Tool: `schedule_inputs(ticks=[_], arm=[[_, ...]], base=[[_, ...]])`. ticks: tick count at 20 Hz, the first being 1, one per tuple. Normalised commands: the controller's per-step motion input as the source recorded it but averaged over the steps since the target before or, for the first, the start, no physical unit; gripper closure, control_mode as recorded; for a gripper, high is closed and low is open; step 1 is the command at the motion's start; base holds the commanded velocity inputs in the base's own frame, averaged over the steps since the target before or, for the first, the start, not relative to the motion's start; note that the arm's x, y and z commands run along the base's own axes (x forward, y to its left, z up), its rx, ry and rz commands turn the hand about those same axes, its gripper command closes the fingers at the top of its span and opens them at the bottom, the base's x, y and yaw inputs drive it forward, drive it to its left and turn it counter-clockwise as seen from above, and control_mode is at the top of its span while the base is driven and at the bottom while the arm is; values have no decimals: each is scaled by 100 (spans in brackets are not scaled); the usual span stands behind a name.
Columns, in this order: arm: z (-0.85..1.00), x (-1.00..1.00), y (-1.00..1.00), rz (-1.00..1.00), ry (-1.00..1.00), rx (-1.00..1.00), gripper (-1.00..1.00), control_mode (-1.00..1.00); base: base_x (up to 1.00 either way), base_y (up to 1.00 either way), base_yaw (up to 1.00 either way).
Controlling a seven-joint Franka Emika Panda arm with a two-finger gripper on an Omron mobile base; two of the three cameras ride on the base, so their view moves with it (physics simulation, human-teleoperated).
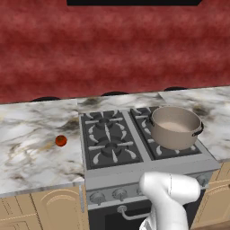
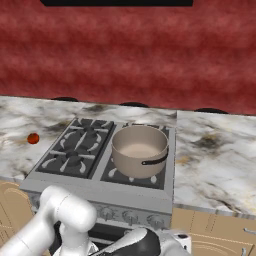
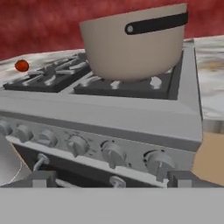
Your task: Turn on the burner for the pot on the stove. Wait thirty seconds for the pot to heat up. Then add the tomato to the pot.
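Starting stage, I judge: the tomato [image 1: 61,141] lies on the counter [image 1: 31,152] at 9 o'clock from the stove [image 1: 134,168]; the pot [image 1: 175,127] shows no flame underneath. The gripper [image 3: 111,179] faces the knobs [image 3: 113,153], jaws wide, empty.

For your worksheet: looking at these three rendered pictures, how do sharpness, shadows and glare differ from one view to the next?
Left base view: soft, flat light, no glare on the pot, only faint shading beneath it on the stove. Right base view: the same even light; the tomato is small but crisp-edged. Hand view: close and blocky, the knobs look blurred and coarse, and the pot's dark handle carries no highlight.
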Motion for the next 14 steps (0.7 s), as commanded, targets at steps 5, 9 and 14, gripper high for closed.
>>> schedule_inputs(ticks=[5, 9, 14], arm=[[-26, 0, -23, -7, -31, 0, -100, -100], [-20, 0, -2, -27, -18, 0, -100, -100], [-28, 0, 0, -29, -12, 0, -100, -100]], base=[[0, 0, 0], [0, 0, 0], [0, 0, 0]])
